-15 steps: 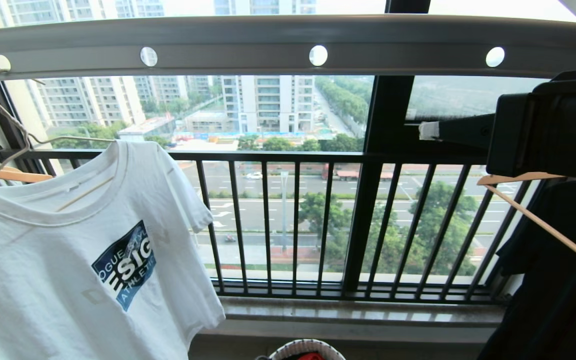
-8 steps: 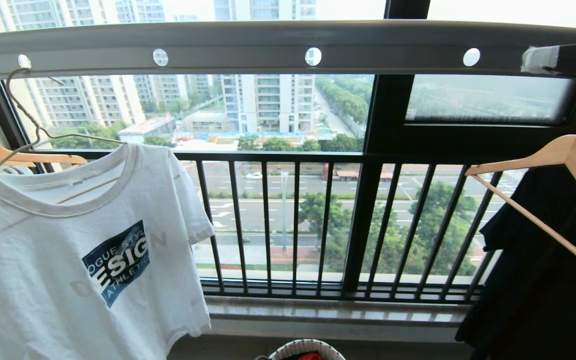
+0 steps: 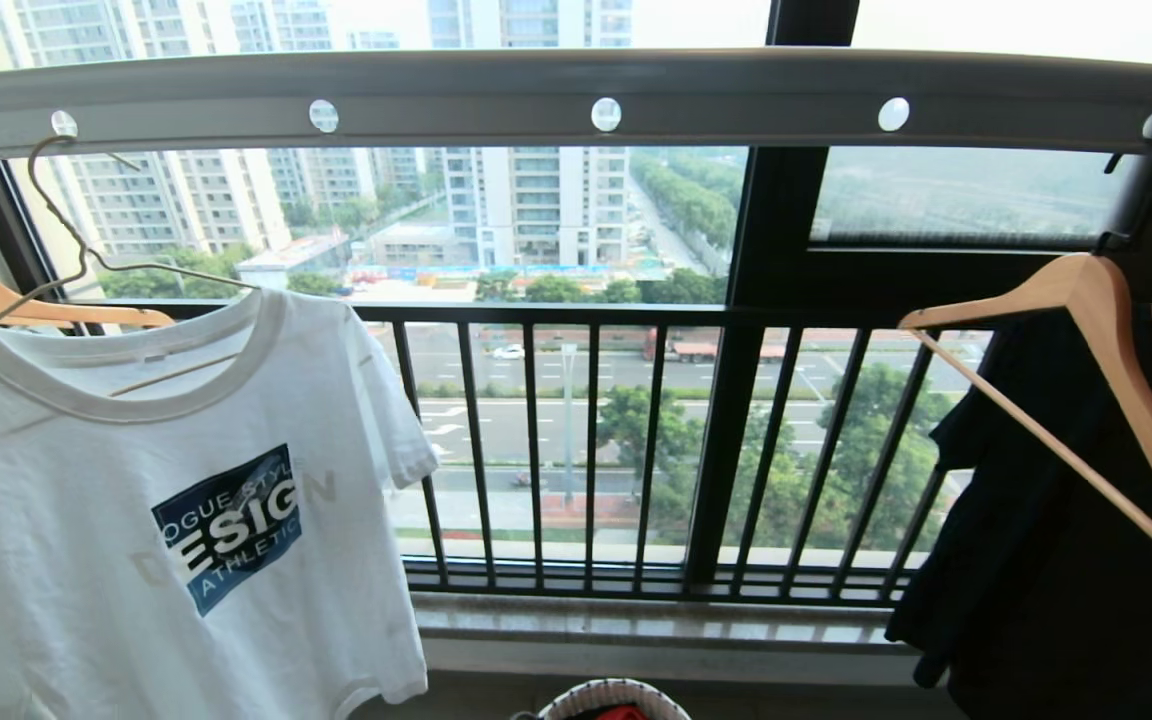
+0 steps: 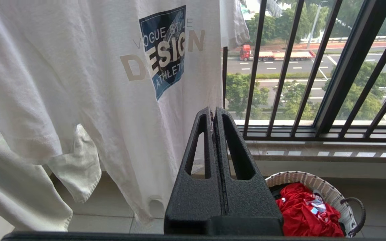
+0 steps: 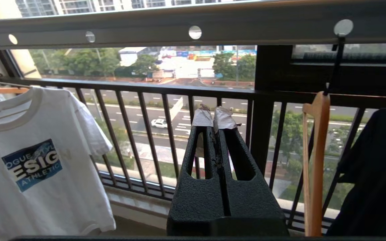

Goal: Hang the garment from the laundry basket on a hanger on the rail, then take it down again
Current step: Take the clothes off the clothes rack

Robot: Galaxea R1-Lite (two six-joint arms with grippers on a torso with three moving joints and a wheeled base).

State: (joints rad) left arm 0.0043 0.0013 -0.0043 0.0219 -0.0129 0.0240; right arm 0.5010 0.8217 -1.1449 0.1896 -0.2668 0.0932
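Observation:
The garment (image 3: pixel 136 520), a white T-shirt with a blue "DESIGN" print, hangs at the left on the thin wire hanger (image 3: pixel 84 255). The hanger's hook sits in a hole at the left end of the rail (image 3: pixel 456 100). Below, the laundry basket (image 3: pixel 614 700) shows only its rim at the bottom edge of the head view. Neither arm is in the head view. My left gripper (image 4: pixel 213 112) is shut and empty, low beside the garment's (image 4: pixel 95 83) hem and the basket (image 4: pixel 313 185). My right gripper (image 5: pixel 213 117), with taped tips, is shut and empty, facing the window bars between the garment (image 5: pixel 28 160) and a wooden hanger.
A wooden hanger (image 3: pixel 1096 300) with a dark garment (image 3: pixel 1036 560) hangs from the rail at the right. Another wooden hanger (image 3: pixel 46 312) is behind the T-shirt. The black window railing (image 3: pixel 586 450) runs behind. Red cloth (image 4: pixel 303 211) lies in the basket.
My right arm, at the right of the head view a second ago, has withdrawn out of it. The rail has shifted slightly. The T-shirt has swung a little on its hanger.

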